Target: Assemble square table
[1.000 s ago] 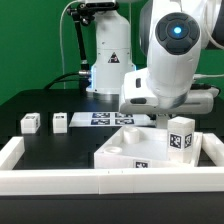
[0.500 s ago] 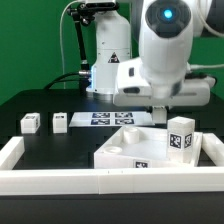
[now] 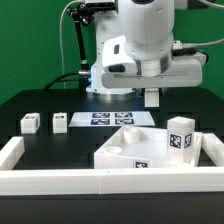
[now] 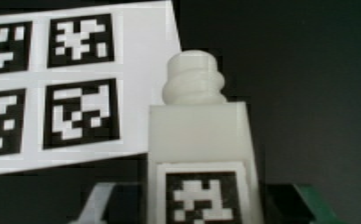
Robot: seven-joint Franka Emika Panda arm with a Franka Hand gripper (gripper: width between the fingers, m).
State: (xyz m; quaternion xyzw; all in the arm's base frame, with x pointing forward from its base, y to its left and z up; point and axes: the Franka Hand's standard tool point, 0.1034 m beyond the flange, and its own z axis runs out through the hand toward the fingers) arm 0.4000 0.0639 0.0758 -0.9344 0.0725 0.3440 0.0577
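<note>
The square table slab [image 3: 130,152] lies at the front right, tray-like with raised corners and tags on its sides. One tagged leg post [image 3: 181,137] stands on its right corner. My gripper [image 3: 152,97] hangs above the marker board [image 3: 115,118], behind the slab, shut on a white leg post. In the wrist view that leg post [image 4: 202,125] sits between my dark fingers [image 4: 116,204], tag facing the camera and its knobbed end pointing away, with the gripper [image 4: 200,203] closed on its sides. Two more leg posts [image 3: 30,123] [image 3: 60,122] lie at the left.
A long low white wall [image 3: 90,181] borders the work area at the front and both sides. The marker board also shows to the left of the held leg in the wrist view [image 4: 61,85]. The robot base [image 3: 108,60] stands at the back.
My arm has moved up and toward the exterior view's left, away from the slab's right corner to above the marker board, with the leg post in the gripper.
</note>
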